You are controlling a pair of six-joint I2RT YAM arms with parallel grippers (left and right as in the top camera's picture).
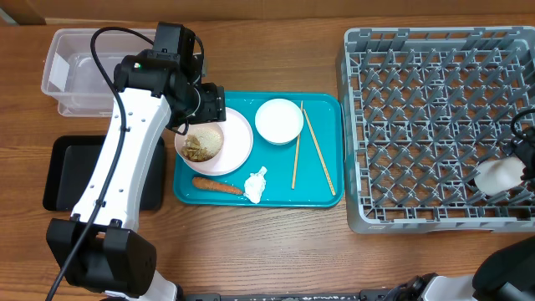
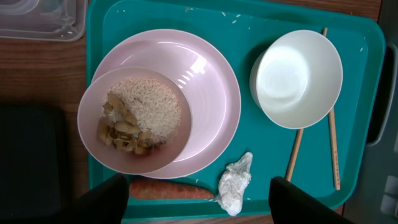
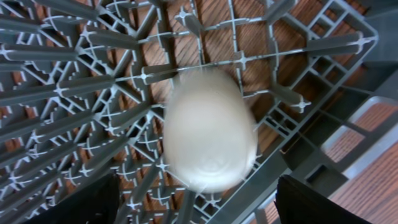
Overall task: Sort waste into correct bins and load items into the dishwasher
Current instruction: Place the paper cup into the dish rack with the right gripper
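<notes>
On the teal tray [image 1: 322, 196] a pink plate [image 1: 238, 138] carries a bowl of rice scraps [image 1: 201, 145]. Beside it are a white bowl [image 1: 278, 121], two chopsticks [image 1: 296, 155], a carrot [image 1: 217, 186] and a tissue wad [image 1: 255, 185]. My left gripper [image 1: 209, 104] hangs open above the plate's far left edge. In the left wrist view the carrot [image 2: 171, 190] and tissue [image 2: 234, 183] lie below, between the open fingers [image 2: 112, 200]. My right gripper [image 3: 202, 208] is open over the dishwasher rack [image 1: 418, 125]. A blurred white cup [image 3: 208, 130] lies loose on the lattice near the rack's right side [image 1: 498, 176].
A clear tub [image 1: 84, 71] stands at the back left, with a shallow black tray [image 1: 67, 171] in front of it, partly under my left arm. The rack's pegs [image 3: 74, 93] stand all round the cup.
</notes>
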